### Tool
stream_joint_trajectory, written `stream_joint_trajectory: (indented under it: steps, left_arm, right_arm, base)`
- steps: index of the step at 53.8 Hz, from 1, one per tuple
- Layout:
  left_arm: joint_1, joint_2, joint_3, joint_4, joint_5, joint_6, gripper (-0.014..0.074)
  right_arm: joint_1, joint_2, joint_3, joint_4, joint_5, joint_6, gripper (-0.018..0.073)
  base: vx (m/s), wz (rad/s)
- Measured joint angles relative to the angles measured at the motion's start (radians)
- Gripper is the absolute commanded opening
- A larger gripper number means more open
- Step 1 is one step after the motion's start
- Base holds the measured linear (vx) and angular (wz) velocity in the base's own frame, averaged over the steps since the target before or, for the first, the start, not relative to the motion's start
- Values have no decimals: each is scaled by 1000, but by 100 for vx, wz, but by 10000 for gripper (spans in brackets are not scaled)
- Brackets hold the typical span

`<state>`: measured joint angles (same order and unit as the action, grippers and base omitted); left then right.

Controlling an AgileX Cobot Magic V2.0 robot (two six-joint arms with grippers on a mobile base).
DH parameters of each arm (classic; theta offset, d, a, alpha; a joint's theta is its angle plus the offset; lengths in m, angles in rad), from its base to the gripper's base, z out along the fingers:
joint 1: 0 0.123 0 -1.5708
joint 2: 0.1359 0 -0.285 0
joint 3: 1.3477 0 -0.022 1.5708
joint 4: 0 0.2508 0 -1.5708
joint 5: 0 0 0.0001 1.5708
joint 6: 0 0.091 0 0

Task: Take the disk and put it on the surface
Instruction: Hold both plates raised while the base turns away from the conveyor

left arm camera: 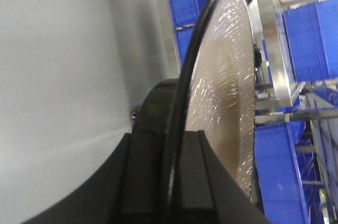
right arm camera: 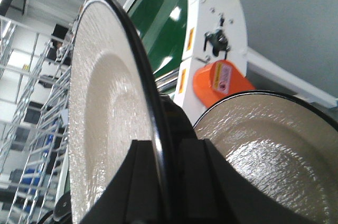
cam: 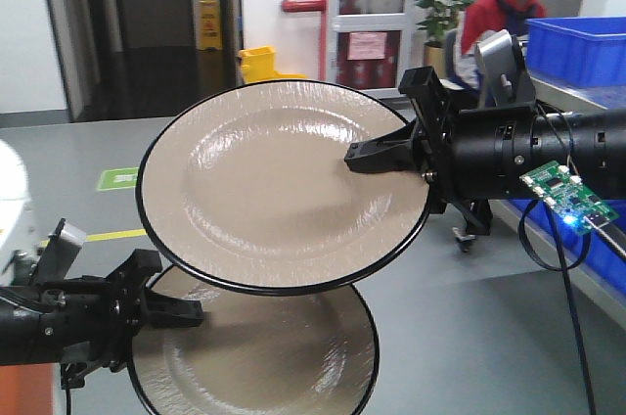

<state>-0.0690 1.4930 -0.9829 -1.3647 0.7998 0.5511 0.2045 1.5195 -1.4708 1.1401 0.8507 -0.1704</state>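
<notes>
Two beige disks with black rims hang in the air, each pinched at its rim by a gripper. In the front view the upper disk is held at its right edge by my right gripper. The lower disk sits partly behind it, held at its left edge by my left gripper. The left wrist view shows that disk edge-on between the shut left gripper. In the right wrist view the right gripper clamps its disk, with the other disk beyond. The surface is out of view.
A green curved conveyor belt in a white frame, with an orange cap, lies beyond the plates. Blue bins on a rack stand at the right. A seated person is behind them. A circuit board dangles from the right arm.
</notes>
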Motion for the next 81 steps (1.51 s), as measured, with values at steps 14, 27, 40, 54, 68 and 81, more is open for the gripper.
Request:
stream_joint_trajectory:
  steps: [14,27,40,54,68,81]
  left_arm:
    - [0,0,0,0,-1,0,-1]
    - [0,0,0,0,-1,0,-1]
    - [0,0,0,0,0,0,-1]
    - [0,0,0,0,0,0,-1]
    - [0,0,0,0,0,0,-1]
    - [0,0,0,0,0,0,-1]
  right_arm:
    - [0,0,0,0,0,0,-8]
    - [0,0,0,0,0,0,-8]
    - [0,0,0,-1,1,0,-8]
    - [0,0,0,-1,1,0,-8]
    - [0,0,0,-1,1,0,-8]
    - [0,0,0,-1,1,0,-8]
  base:
    - [14,-34]
    - [17,-29]
    - [19,-20]
    - [22,-8]
    - [28,6]
    - [33,13]
